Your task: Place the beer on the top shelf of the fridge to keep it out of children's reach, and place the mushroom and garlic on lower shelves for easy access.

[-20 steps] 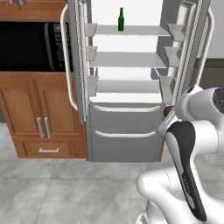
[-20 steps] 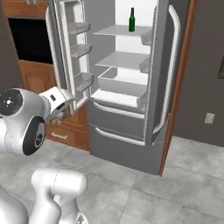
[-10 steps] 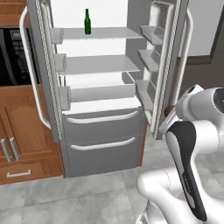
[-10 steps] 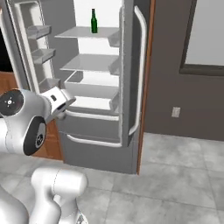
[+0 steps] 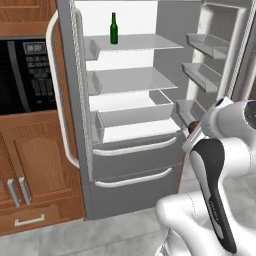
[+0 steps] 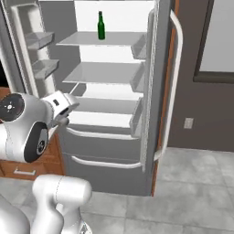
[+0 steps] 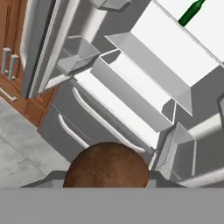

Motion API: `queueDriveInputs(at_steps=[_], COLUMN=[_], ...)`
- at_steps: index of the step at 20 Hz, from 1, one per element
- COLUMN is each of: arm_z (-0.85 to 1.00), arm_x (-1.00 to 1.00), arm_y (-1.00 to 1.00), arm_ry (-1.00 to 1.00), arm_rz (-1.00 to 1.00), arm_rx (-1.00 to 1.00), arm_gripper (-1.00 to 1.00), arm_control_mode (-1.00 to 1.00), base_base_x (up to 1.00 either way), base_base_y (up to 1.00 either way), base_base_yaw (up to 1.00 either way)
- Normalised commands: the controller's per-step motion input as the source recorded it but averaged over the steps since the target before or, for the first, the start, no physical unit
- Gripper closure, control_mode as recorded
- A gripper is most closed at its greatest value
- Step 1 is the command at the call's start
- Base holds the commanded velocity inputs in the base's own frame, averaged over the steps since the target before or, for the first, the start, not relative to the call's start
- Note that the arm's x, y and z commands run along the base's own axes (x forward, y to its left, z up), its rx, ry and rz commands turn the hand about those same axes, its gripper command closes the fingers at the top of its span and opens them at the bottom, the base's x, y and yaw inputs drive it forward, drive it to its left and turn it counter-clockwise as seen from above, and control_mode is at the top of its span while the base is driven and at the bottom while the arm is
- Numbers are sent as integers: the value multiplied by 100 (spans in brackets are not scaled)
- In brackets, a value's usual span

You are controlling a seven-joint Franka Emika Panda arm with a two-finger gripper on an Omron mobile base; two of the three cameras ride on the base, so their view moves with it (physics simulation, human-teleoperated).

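Gripper (image 7: 106,186) pinching the mushroom (image 7: 106,165), brown cap bulging between its tips, low in front of the open fridge (image 5: 130,172); up on the top shelf (image 5: 137,42) the beer (image 5: 114,28) stands upright, near its left end.

Open fridge with a beer on its top shelf, and a mushroom held close to the camera.

We see the grey fridge (image 5: 135,165) with both doors open; the slim green beer (image 5: 114,29) stands upright on the top shelf (image 5: 145,42), towards its left side. The lower shelves (image 5: 135,80) are flat pale panels. In the hand view, we see the mushroom (image 7: 106,166)'s rounded brown cap held between the fingers.
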Motion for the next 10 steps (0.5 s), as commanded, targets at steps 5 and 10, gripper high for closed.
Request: queueDriveInputs(at_steps=[5,10], arm_z=[0,0], arm_x=[0,0], arm_y=[0,0], arm_ry=[0,0], arm_rz=[0,0], arm_rx=[0,0], arm_gripper=[100,100], arm_control_mode=[100,100], base_base_x=[72,75], base_base_y=[0,0], base_base_yaw=[-16,-10])
